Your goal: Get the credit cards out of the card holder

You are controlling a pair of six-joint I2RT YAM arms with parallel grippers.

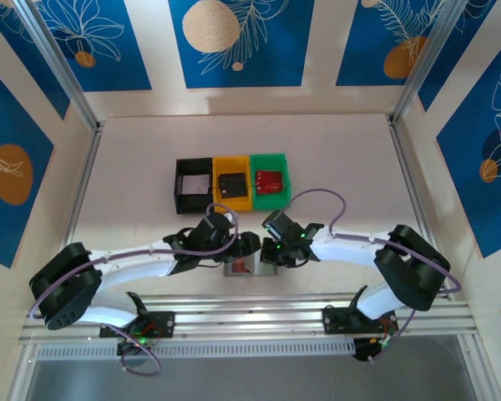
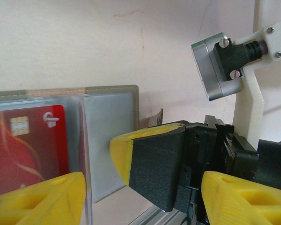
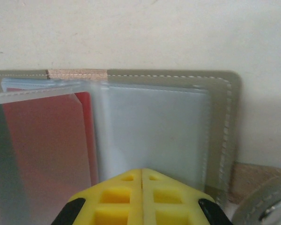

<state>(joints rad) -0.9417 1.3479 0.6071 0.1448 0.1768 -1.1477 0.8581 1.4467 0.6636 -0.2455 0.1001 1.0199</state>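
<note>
The grey card holder [image 3: 225, 117] [image 1: 242, 269] lies open on the table near the front edge, partly under both grippers. A red credit card [image 2: 23, 154] sits in a clear sleeve on its left half, and one clear leaf stands lifted. My right gripper [image 3: 141, 171] is shut with nothing between its fingers, its tips pressed on the pale right panel [image 2: 107, 140]. My left gripper [image 2: 143, 183] is open, raised over the holder's far side. One yellow finger [image 2: 42, 201] is above the sleeve with the red card, the other [image 2: 243, 197] beside the right gripper's finger [image 2: 150, 159].
Three small bins stand in a row at the back: black [image 1: 194, 185], yellow [image 1: 232, 184] and green [image 1: 270, 180], each with a card in it. The holder's snap strap [image 3: 267, 206] lies to its right. An aluminium rail [image 1: 250, 305] runs along the near edge.
</note>
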